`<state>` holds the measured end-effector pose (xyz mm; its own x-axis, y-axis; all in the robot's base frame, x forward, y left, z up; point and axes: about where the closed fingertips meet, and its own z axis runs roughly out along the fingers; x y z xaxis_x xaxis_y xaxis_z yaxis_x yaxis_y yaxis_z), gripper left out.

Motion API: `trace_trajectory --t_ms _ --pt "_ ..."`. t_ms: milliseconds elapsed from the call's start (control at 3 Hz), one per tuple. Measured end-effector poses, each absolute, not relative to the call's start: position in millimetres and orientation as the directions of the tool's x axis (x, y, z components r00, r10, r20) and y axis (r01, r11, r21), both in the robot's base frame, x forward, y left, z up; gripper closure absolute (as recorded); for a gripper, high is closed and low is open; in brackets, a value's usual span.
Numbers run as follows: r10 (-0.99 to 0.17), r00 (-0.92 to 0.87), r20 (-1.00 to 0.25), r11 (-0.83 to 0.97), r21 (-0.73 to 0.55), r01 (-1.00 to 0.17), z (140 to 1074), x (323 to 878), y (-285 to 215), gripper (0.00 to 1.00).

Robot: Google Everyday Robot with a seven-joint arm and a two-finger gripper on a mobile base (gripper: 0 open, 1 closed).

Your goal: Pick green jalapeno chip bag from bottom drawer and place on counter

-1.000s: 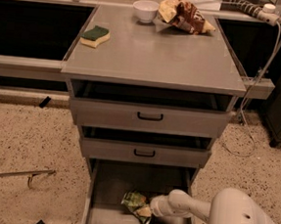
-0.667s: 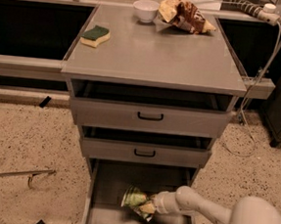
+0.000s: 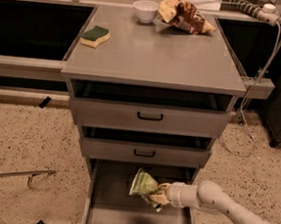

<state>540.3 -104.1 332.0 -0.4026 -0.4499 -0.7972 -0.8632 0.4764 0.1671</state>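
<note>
Over the open bottom drawer (image 3: pixel 103 210), the pincer (image 3: pixel 158 196) is clamped on the right edge of the green jalapeno chip bag (image 3: pixel 144 183). The bag is tilted; it is lifted clear of the drawer floor. The arm enters from lower right. On the surface (image 3: pixel 155 56): a green-topped sponge (image 3: pixel 95 35) at left, and a white bowl (image 3: pixel 145 10) and a brown-and-yellow snack bag (image 3: pixel 184 15) at rear.

White tubular arm (image 3: pixel 221 202); yellowish jaws above bottom drawer (image 3: pixel 108 208).
</note>
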Motion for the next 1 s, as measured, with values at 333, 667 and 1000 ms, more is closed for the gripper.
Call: trace_trajectory --t_ms 333,667,1000 --pt "-0.453 -0.408 -0.792 0.476 0.172 -0.862 325 541 -103 1.00" --pt "-0.446 -0.412 -0.794 0.491 0.168 -0.855 330 539 -106 1.00" --pt "-0.412 -0.348 -0.842 0.519 0.097 -0.849 381 531 -114 1.00"
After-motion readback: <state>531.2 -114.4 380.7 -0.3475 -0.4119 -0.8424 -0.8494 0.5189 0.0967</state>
